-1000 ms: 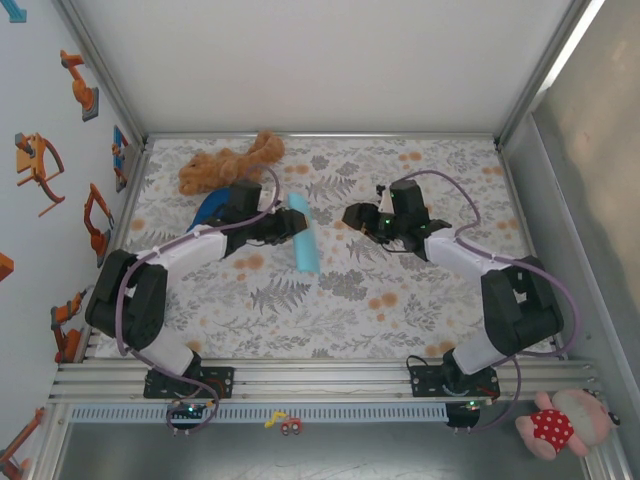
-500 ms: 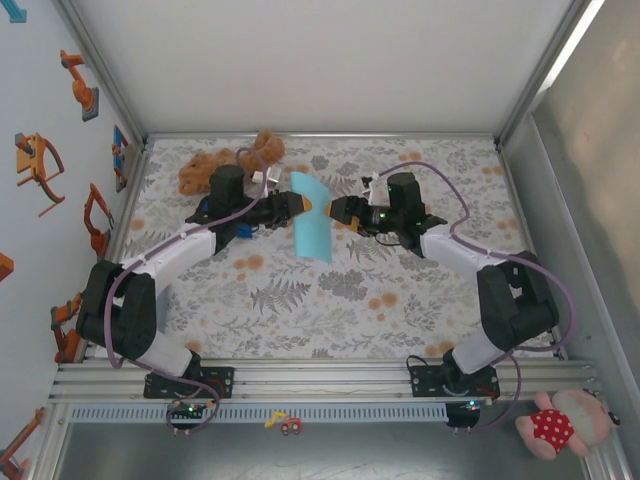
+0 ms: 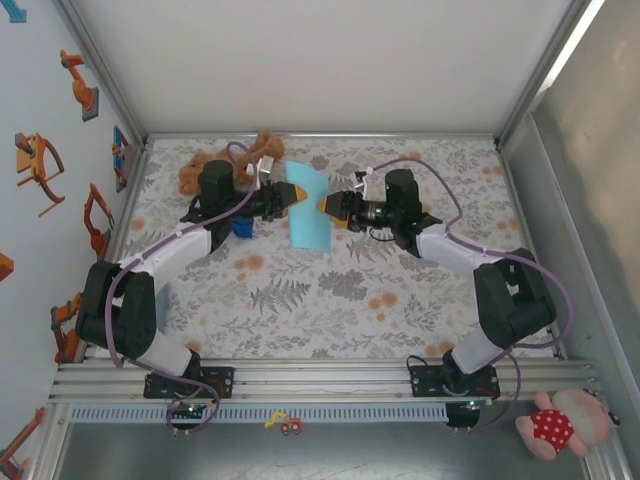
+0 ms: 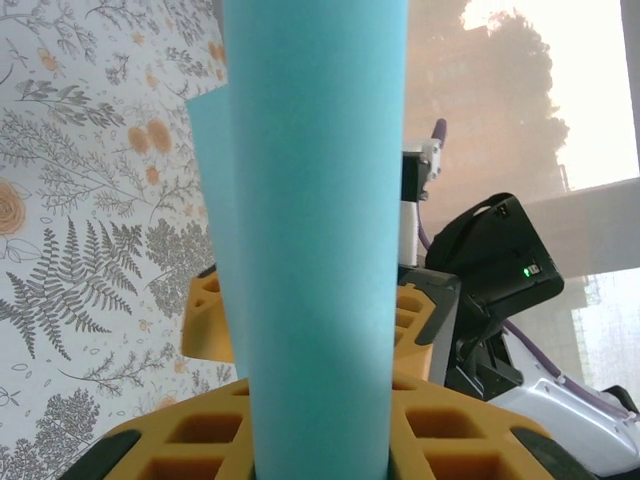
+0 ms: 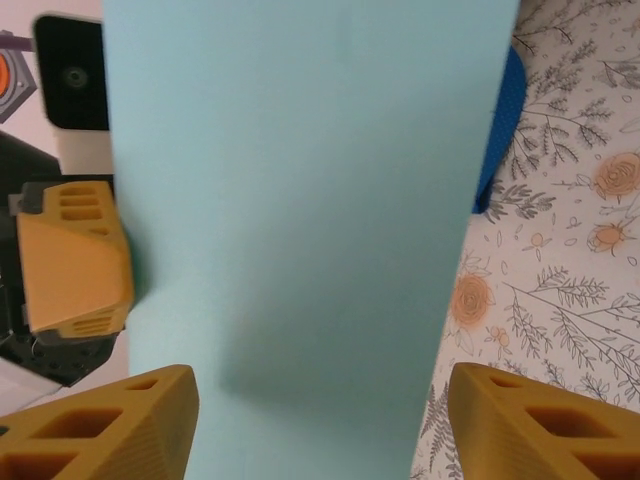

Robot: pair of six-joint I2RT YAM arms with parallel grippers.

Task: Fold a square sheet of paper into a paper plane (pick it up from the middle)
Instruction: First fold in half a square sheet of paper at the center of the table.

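The square sheet of paper (image 3: pixel 308 218) is light cyan-blue and hangs above the floral mat as a long bent band, not a paper plane's pointed shape. My left gripper (image 3: pixel 291 197) is shut on its upper left edge. In the left wrist view the paper (image 4: pixel 315 230) rises as a curved strip from between my yellow fingers (image 4: pixel 175 440). My right gripper (image 3: pixel 330 207) faces the left one nose to nose, just right of the sheet. In the right wrist view the paper (image 5: pixel 300 200) hangs broadside ahead, with my fingertips (image 5: pixel 100 425) wide apart at either side, touching nothing.
A brown plush toy (image 3: pixel 225 165) lies at the back left of the floral mat (image 3: pixel 330 300). A dark blue dome-shaped object (image 3: pixel 240 228) sits under the left arm and shows as (image 5: pixel 500 130) behind the paper. A pink plush (image 3: pixel 560 425) lies off the table, front right.
The left gripper has lifted the paper higher above the mat. The right gripper has swung in to face it, and the sheet now hangs broader.
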